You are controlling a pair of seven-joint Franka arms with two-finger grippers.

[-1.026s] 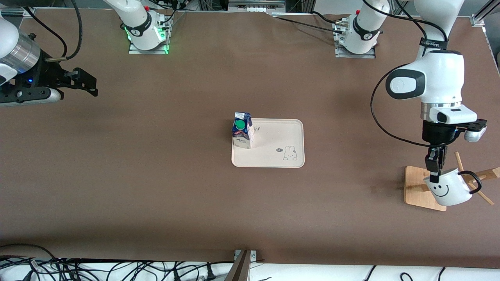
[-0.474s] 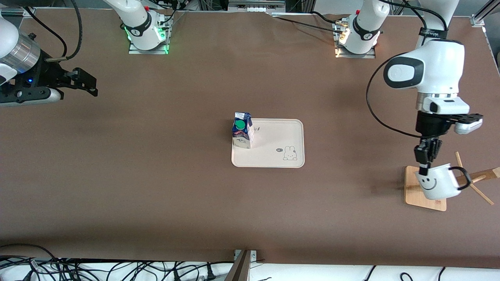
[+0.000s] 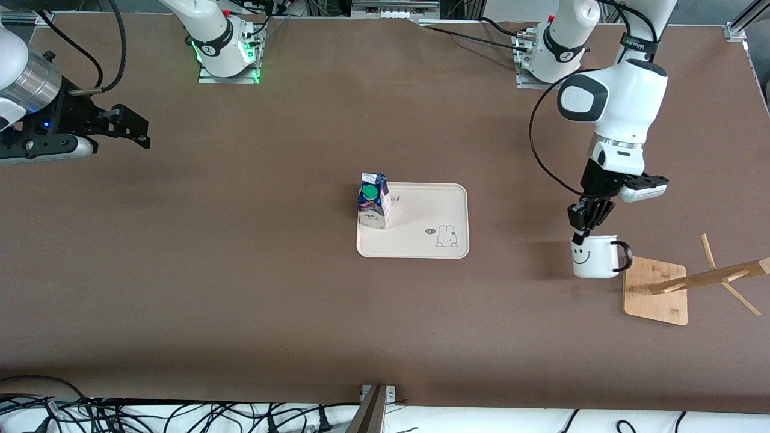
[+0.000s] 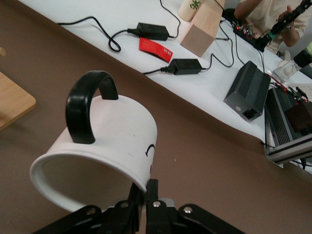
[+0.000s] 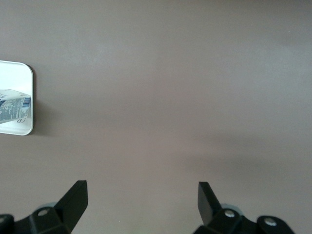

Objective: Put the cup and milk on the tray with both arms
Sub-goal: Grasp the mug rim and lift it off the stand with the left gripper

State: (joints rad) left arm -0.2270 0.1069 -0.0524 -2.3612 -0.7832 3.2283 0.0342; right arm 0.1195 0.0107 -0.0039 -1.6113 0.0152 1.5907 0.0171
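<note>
On the desk (image 3: 240, 288) the tray (image 3: 421, 246) sits mid-view with the milk (image 3: 373, 201) upright at its 9 o'clock edge. The cup (image 3: 592, 257) hangs in the left pincer (image 3: 581, 239), clamped by its rim; the tray lies toward 9 o'clock from it. The right pincer (image 3: 129, 127) waits spread wide.

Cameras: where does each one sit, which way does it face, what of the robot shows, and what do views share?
Front view: high across the table, facing the bases; shows both arms, the left gripper shut on the rim of the cup, and the milk standing on the tray.
Left wrist view: on the left wrist, looking past its fingers at the cup.
Right wrist view: on the waiting right wrist, looking down at bare table; right gripper open.
Shared: right wrist and front both show tray and milk.
</note>
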